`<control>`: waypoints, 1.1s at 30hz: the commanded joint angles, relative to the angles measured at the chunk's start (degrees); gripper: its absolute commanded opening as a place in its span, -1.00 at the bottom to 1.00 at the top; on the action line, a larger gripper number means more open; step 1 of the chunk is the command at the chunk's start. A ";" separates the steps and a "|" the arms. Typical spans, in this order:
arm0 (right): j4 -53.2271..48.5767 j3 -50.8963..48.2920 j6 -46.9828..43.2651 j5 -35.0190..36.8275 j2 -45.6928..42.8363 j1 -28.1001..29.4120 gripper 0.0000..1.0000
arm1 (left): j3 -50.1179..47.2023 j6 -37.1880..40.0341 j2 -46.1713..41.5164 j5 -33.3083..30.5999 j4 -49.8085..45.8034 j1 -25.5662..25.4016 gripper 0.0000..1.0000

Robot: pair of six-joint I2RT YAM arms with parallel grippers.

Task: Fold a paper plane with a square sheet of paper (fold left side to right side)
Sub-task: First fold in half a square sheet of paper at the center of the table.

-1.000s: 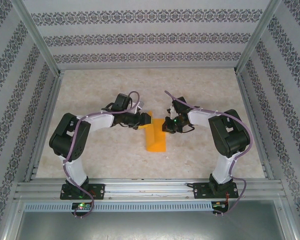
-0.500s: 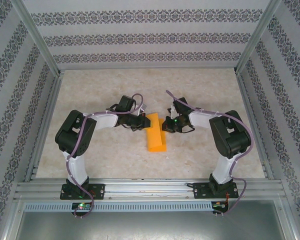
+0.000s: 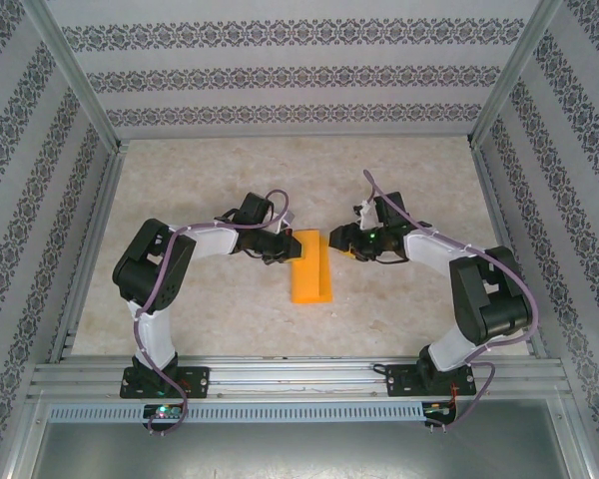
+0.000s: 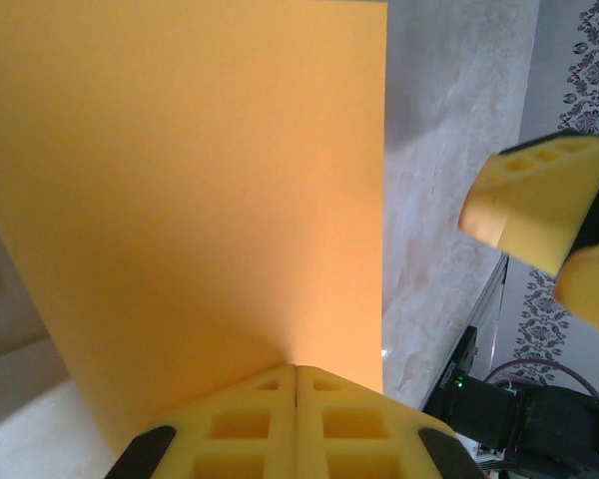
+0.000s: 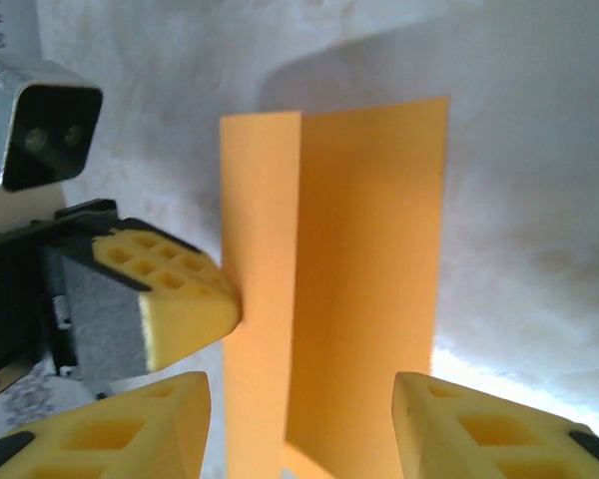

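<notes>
**Left wrist view:** the two yellow foam pads (image 4: 242, 431) of the left gripper (image 4: 296, 394) meet flush at the lower edge of the frame. They are fully closed and press against the thin bright orange paper sheet (image 4: 200, 180). Its flat face rises from their seam and covers the upper left of the frame. **Right wrist view:** the yellow foam fingers (image 5: 484, 431) of the right gripper (image 5: 299, 404) stand at the lower corners with a wide gap between them, gripping nothing. Between them runs the orange paper sheet, folded into a narrow rectangle with a crease running up the frame; its left flap is raised and its right part lies flat. One pad of the left gripper touches the raised flap's left edge at centre left. **Top view:** the sheet rests just below the frame's centre on the beige marbled tabletop (image 3: 409, 309), long side running up the frame. The left gripper is at its upper left corner and the right gripper just beside its upper right corner. Grey-and-white patterned walls (image 3: 280, 75) enclose the tabletop.
</notes>
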 commanded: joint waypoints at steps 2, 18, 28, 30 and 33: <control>7.53 -1.49 3.95 -6.35 3.20 2.18 0.04 | 1.33 0.89 0.79 -0.45 -1.69 -0.96 -1.00; 8.60 1.25 5.56 -3.24 9.59 5.87 -1.00 | 1.78 -0.13 -0.39 -1.58 -1.42 -1.18 -0.82; -1.12 5.92 -0.32 4.06 10.77 5.79 -1.00 | -1.35 3.35 -7.80 -11.27 -8.72 -1.11 -0.06; -1.95 6.28 -0.89 4.54 11.06 5.79 -1.00 | -2.38 3.35 -8.52 -12.19 -9.05 -1.10 0.02; -2.42 6.30 -0.99 4.65 11.43 5.76 -1.00 | -2.85 3.26 -7.62 -12.04 -9.29 -1.10 0.04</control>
